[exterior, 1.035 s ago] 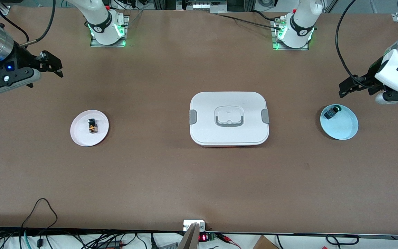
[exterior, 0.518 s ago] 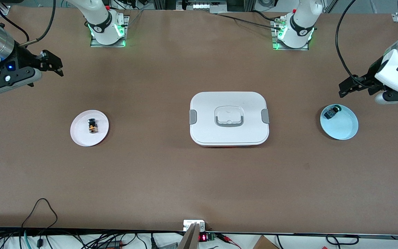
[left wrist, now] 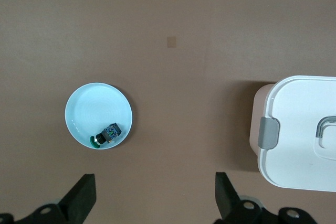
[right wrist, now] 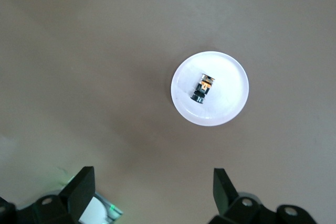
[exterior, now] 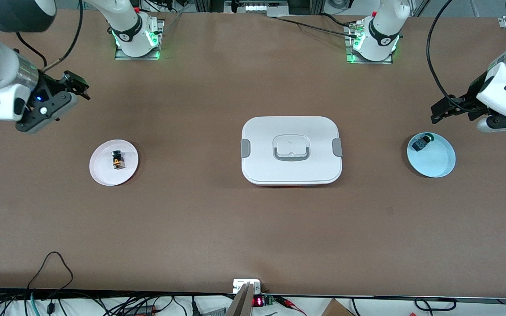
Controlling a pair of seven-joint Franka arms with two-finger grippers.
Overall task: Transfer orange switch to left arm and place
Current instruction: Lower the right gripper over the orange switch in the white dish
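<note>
The orange switch [exterior: 117,160] lies on a small white plate [exterior: 103,173] toward the right arm's end of the table; it also shows in the right wrist view [right wrist: 202,87] on that plate [right wrist: 231,106]. My right gripper [exterior: 77,85] is open and empty, up in the air over bare table beside the plate. The white box [exterior: 291,150] with grey clips sits mid-table; its corner shows in the left wrist view [left wrist: 299,129]. My left gripper [exterior: 441,110] is open and empty, over the table beside a light blue plate [exterior: 437,164].
The light blue plate holds a black switch with a green cap [exterior: 422,142], also in the left wrist view [left wrist: 106,136]. Arm bases [exterior: 136,37] stand along the table edge farthest from the front camera. Cables and a small device [exterior: 246,287] lie along the edge nearest it.
My right arm has swung its wrist downward and toward the white plate; its gripper has shifted slightly toward the table's middle. The left arm has not moved.
</note>
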